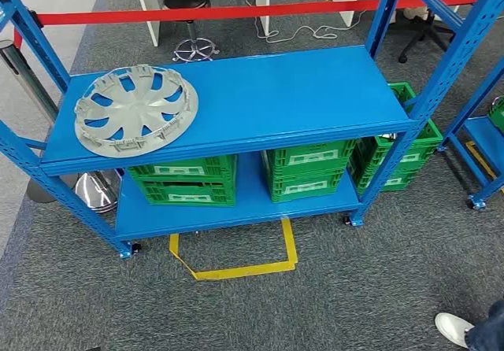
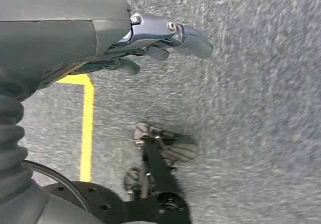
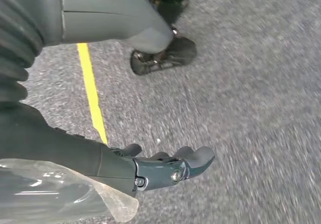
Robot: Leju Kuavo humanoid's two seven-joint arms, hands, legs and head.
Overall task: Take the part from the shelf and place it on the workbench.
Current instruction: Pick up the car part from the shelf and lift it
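Observation:
The part, a grey wheel cover [image 1: 135,108], lies flat on the left end of the blue shelf's top board [image 1: 268,91] in the head view. Both arms hang low, away from the shelf. My left hand [image 2: 159,38] is over grey carpet in the left wrist view, fingers stretched out and holding nothing. In the right wrist view my right hand [image 3: 166,166] also hangs over the carpet, fingers extended and empty. A clear plastic piece [image 3: 56,194] shows beside that wrist.
Green crates [image 1: 184,179] [image 1: 306,170] sit on the lower board and another [image 1: 395,150] stands behind the right post. Yellow floor tape [image 1: 238,271] marks a box before the shelf. A red barrier belt [image 1: 208,12], a stool [image 1: 189,20] and a person's shoe [image 1: 454,327] are nearby.

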